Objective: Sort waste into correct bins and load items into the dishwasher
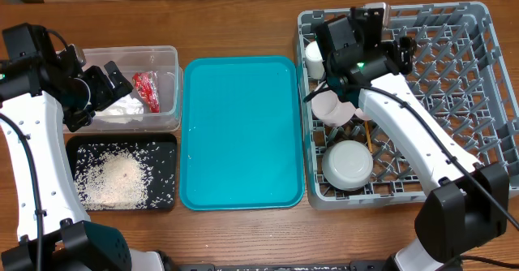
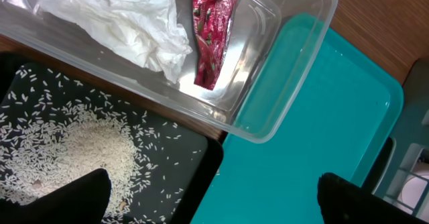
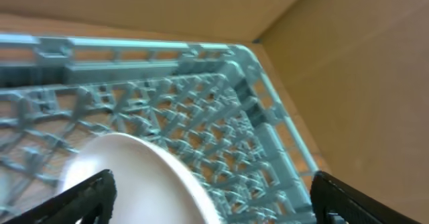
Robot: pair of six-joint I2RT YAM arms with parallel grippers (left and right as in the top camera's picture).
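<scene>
The clear tub point(image 1: 166, 60) holds the red wrapper point(image 1: 146, 90) and the white tissue point(image 1: 122, 109); both also show in the left wrist view, wrapper point(image 2: 211, 33) and tissue point(image 2: 127, 19). Rice point(image 1: 113, 178) lies in the black tray point(image 1: 166, 141). My left gripper point(image 1: 113, 80) point(image 2: 214, 187) is open and empty above the tub's near edge. The grey rack point(image 1: 486, 101) holds a cream cup point(image 1: 315, 58), the pale pink plate point(image 1: 331, 105), a pale bowl point(image 1: 349, 164) and chopsticks point(image 1: 369, 135). My right gripper point(image 1: 381, 48) point(image 3: 214, 190) is open over the rack, with the plate's rim point(image 3: 134, 177) between its fingers.
The teal tray point(image 1: 242, 133) lies between the bins and the rack. A cardboard wall runs along the far side point(image 3: 335, 63). The rack's pegs point(image 1: 454, 76) stand upright across its right half.
</scene>
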